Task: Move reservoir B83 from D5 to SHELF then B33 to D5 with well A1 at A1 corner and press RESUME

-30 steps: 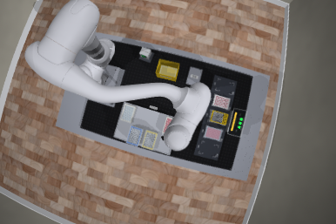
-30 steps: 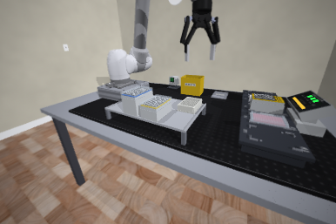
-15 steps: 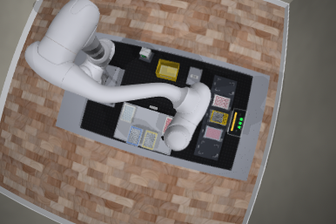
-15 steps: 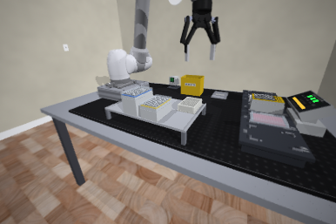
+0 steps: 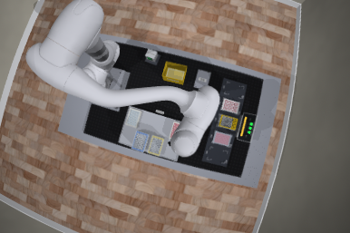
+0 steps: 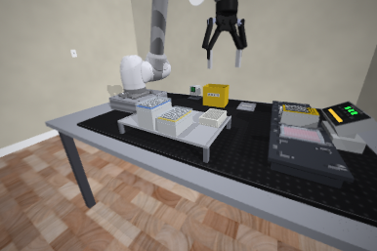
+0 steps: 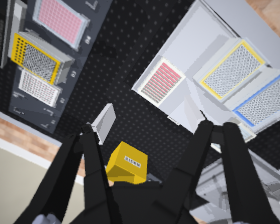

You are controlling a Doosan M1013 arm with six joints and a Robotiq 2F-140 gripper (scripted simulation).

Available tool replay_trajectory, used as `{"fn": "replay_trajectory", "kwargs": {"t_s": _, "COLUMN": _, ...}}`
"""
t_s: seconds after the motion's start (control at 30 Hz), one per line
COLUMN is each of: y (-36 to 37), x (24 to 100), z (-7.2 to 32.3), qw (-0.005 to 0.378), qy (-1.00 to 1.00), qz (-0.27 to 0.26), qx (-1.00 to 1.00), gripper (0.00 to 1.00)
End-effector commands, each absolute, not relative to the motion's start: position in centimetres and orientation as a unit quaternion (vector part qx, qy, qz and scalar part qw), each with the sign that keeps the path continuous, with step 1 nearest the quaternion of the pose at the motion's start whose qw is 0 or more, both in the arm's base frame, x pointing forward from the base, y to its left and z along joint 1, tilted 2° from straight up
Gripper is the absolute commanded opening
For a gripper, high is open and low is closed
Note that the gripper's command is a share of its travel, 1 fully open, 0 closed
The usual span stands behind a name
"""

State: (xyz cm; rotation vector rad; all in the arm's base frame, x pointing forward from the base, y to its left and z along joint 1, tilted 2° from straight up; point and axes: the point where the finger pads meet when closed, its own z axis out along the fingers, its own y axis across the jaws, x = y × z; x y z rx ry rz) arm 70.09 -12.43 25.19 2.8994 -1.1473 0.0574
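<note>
A red-striped trough reservoir [image 7: 162, 80] stands flat and the right way up on the grey shelf [image 7: 216, 30], at the shelf end nearest the deck; its label is too small to read, so which reservoir it is cannot be told. In the wrist view a yellow-edged tip rack [image 7: 232, 69] sits just beside it at 3 o'clock, with a blue-edged rack [image 7: 265, 102] beyond at 4 o'clock. The dark deck [image 7: 91, 60] lies well apart at 9 o'clock, and a yellow bin [image 7: 127, 162] at 7 o'clock. The hand [image 6: 224, 61] hangs high above the counter [image 6: 205, 178], between shelf and deck, fingers spread apart and gripping nothing.
</note>
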Motion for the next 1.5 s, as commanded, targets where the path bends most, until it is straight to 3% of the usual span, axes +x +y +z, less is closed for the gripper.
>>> {"fn": "replay_trajectory", "kwargs": {"t_s": 0.0, "y": -12.1, "x": 71.3, "z": 25.4, "qw": 0.010, "qy": -0.351, "qz": 0.017, "qx": 0.936, "gripper": 0.77}}
{"fn": "replay_trajectory", "kwargs": {"t_s": 0.3, "y": -12.0, "x": 74.5, "z": 25.5, "qw": 0.011, "qy": -0.285, "qz": 0.016, "qx": 0.958, "gripper": 0.77}}
{"fn": "replay_trajectory", "kwargs": {"t_s": 1.47, "y": -12.0, "x": 74.5, "z": 25.5, "qw": 0.015, "qy": 0.014, "qz": 0.012, "qx": 1.000, "gripper": 0.77}}
